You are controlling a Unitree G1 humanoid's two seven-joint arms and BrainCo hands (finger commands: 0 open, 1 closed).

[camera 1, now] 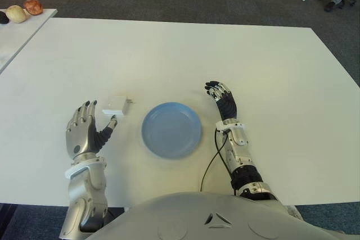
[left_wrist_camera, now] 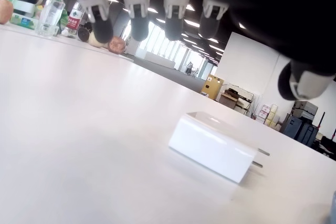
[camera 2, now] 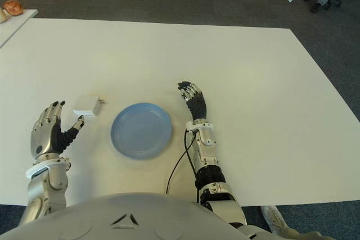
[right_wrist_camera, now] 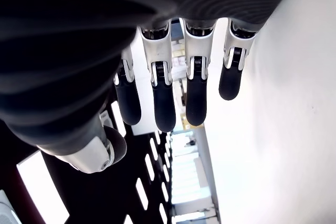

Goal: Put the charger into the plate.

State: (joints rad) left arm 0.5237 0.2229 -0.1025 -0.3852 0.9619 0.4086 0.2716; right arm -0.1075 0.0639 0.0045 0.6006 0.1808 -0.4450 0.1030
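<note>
Left wrist view: white two-pronged charger (left_wrist_camera: 215,153)

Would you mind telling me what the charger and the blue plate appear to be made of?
The charger looks like white moulded plastic, smooth with rounded edges and a soft sheen; its two prongs appear to be bare metal. The plate is an even blue with a matte to faintly glossy surface and a raised rim, which suggests plastic or glazed ceramic; the look does not settle which.

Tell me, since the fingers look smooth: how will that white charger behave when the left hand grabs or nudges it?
The charger is a rigid block lying flat on the table, so it should slide, not roll. Its glossy casing may slip between fingertips. The prongs point toward the plate. The open left hand is beside it.
</note>
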